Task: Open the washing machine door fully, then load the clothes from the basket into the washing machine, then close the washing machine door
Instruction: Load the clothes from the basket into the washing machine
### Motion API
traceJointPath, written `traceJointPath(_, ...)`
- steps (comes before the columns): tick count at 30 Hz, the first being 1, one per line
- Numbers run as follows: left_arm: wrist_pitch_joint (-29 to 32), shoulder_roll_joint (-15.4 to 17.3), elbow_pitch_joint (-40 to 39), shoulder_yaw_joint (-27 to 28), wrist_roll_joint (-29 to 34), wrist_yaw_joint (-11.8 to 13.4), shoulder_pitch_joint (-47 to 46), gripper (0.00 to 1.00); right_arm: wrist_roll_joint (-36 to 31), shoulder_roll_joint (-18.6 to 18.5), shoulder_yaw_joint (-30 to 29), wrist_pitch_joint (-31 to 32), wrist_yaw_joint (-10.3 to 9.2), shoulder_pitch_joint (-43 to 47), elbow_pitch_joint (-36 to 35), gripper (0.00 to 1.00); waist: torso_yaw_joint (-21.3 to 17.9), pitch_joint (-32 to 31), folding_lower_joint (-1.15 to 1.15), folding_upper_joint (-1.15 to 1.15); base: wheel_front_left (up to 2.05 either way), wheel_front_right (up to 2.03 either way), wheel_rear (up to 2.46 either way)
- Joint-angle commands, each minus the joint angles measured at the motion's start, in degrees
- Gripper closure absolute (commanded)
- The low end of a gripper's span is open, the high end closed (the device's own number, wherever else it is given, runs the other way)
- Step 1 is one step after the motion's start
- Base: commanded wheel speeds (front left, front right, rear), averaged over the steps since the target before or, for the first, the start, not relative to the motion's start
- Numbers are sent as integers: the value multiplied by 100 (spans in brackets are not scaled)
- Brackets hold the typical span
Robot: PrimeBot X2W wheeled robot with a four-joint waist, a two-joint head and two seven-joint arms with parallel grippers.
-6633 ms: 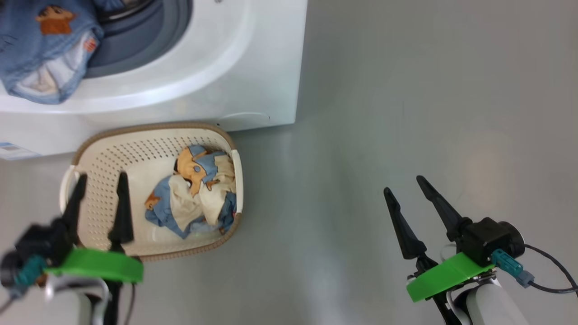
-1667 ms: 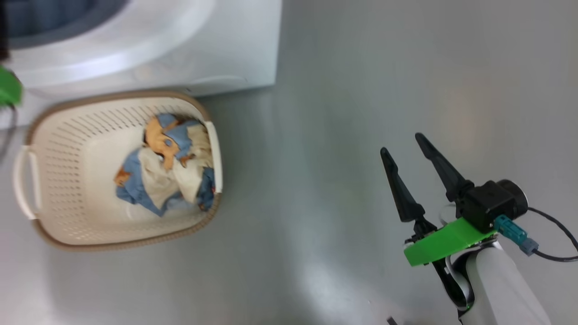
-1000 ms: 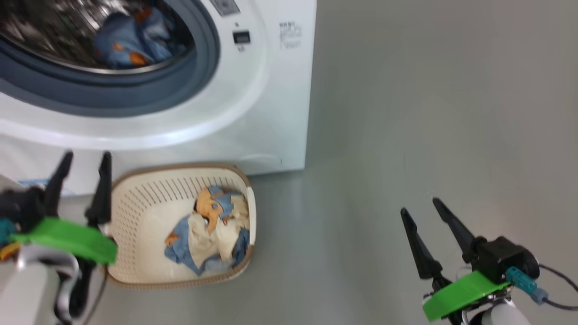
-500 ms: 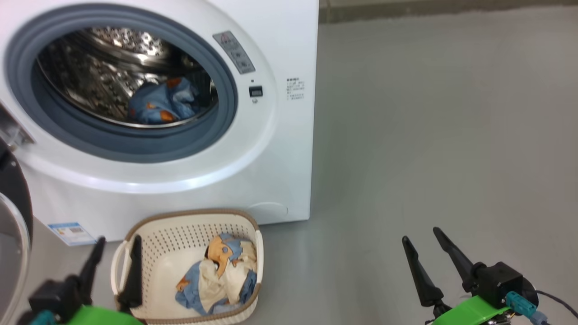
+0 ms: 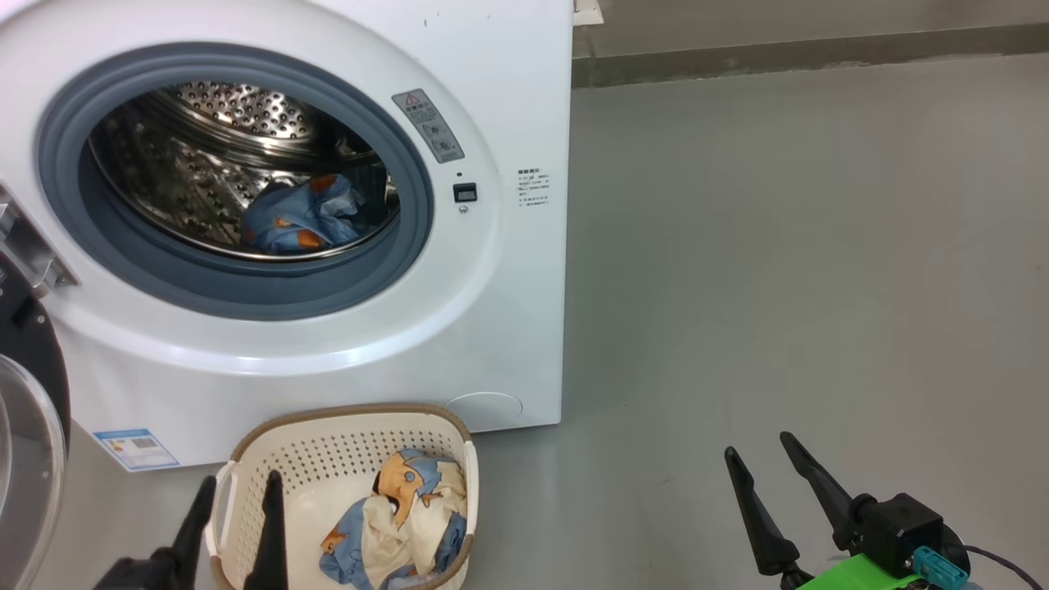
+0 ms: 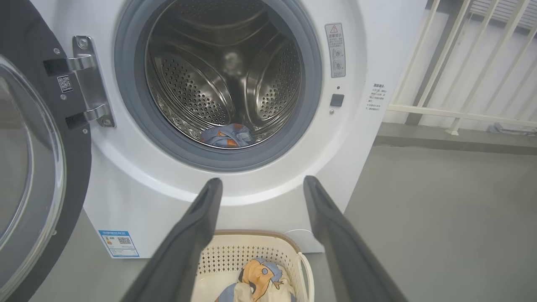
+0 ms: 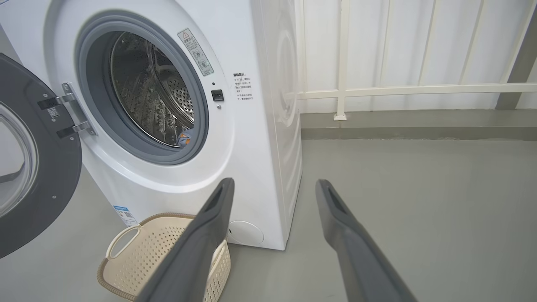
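The washing machine stands white at the left, its drum showing. The washing machine door hangs swung wide open on its left hinge, also seen as the door. One blue printed garment lies in the drum. The basket sits on the floor before the machine and holds blue and cream clothes. My left gripper is open over the basket's left end, empty, as the left gripper shows. My right gripper is open and empty over bare floor to the right.
A blue energy label sticks to the machine's lower left corner. White railing and a low kerb run behind the machine. Grey floor stretches open to the right of the machine and basket.
The head camera has tilted up, bringing the whole drum opening into view. The blue garment that hung over the opening now lies in the drum. My left gripper sits lower in view, still open.
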Motion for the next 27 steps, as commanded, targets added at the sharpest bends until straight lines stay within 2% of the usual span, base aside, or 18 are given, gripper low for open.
traceJointPath(1,-37,1,-139,249,74,-36,-44,0,65,-22,125,-28,9,-38,-162,0,-9,-9,0,0,0,0,0)
traceJointPath(10,-37,-264,-63,446,309,-240,12,0,70,13,139,-28,9,-37,-164,0,-22,-47,0,0,0,0,0)
traceJointPath(27,-37,-422,-6,643,520,-368,24,0,79,9,186,-28,9,-60,-115,0,-26,-52,0,0,0,0,0)
